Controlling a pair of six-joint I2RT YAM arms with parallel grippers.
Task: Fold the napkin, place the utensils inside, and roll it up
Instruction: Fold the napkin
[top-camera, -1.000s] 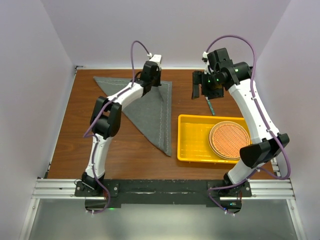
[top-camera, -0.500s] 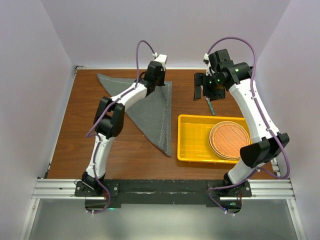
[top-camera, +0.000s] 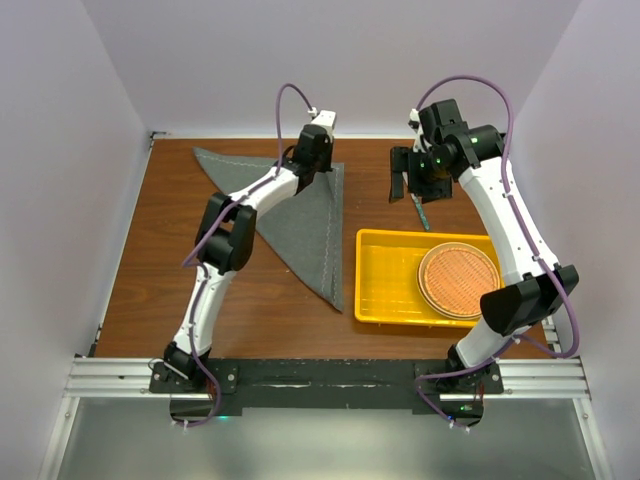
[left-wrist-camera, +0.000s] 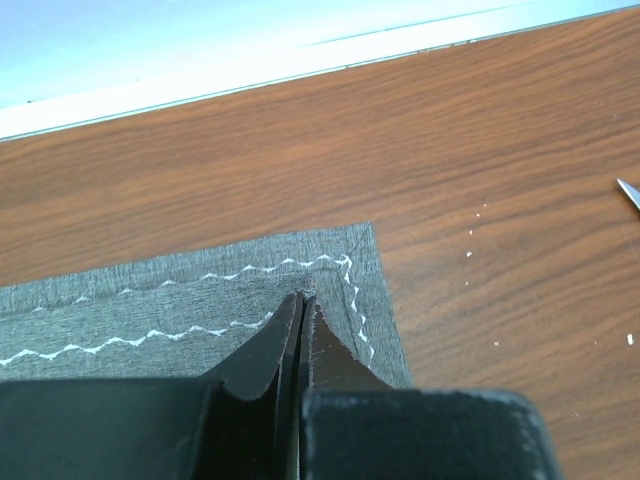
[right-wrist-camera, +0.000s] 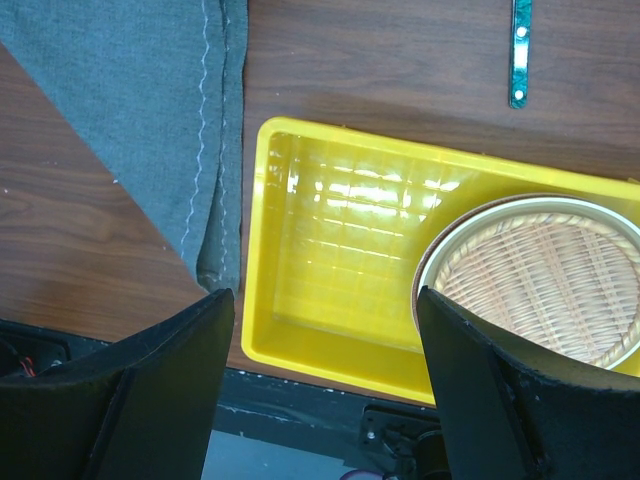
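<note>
The dark grey napkin (top-camera: 300, 215) lies folded into a triangle on the brown table, its long edge running diagonally from the back left to the front right. My left gripper (top-camera: 322, 158) is at the napkin's (left-wrist-camera: 180, 300) back right corner, shut, with its tips (left-wrist-camera: 300, 298) pinching the stitched cloth there. A thin teal utensil (top-camera: 421, 212) lies on the wood behind the yellow tray, and shows again as a teal utensil (right-wrist-camera: 520, 50) in the right wrist view. My right gripper (top-camera: 408, 188) hovers open just left of it, nothing between its fingers (right-wrist-camera: 180, 350).
A yellow tray (top-camera: 380, 236) sits right of the napkin, holding a round woven orange-brown mat (top-camera: 458, 280). The tray's rim (right-wrist-camera: 255, 250) lies close to the napkin's right edge. White walls close in the table at the back and sides.
My left gripper has moved slightly right with the napkin's corner, and the napkin shifted with it. The right arm has barely moved.
</note>
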